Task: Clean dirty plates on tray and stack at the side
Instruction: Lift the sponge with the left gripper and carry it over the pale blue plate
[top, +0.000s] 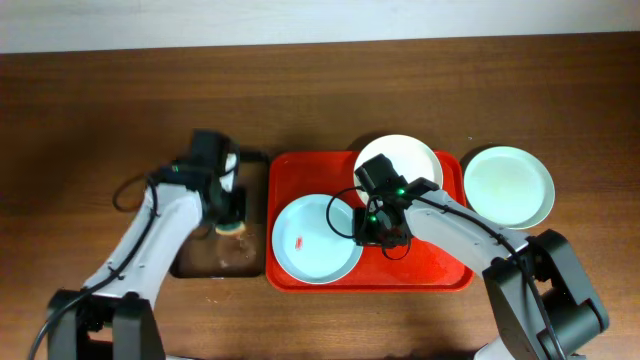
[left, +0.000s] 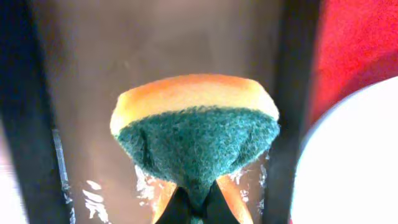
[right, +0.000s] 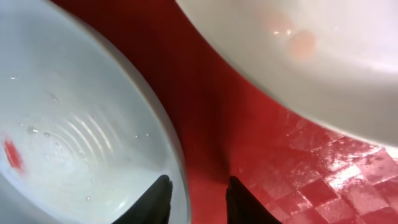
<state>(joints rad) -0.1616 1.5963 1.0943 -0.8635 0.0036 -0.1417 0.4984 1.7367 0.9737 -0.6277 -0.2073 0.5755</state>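
On the red tray (top: 430, 272) the pale blue plate (top: 317, 238) lies at the front left, with a small red smear (right: 12, 155) in it. The white plate (top: 405, 160) lies at the tray's back right and carries faint pinkish spots (right: 303, 42). My right gripper (top: 372, 232) is open and straddles the blue plate's right rim (right: 177, 168), one finger over the plate and one over the tray (right: 273, 168). My left gripper (left: 198, 205) is shut on a green-and-orange sponge (left: 196, 124) above the brown tray (top: 215, 262). A pale mint green plate (top: 508, 186) rests on the table right of the red tray.
The black-rimmed brown tray (left: 93, 93) lies just left of the red tray, its surface wet. A black cable (top: 128, 190) loops from my left gripper, above the table. Wooden tabletop surrounds both trays.
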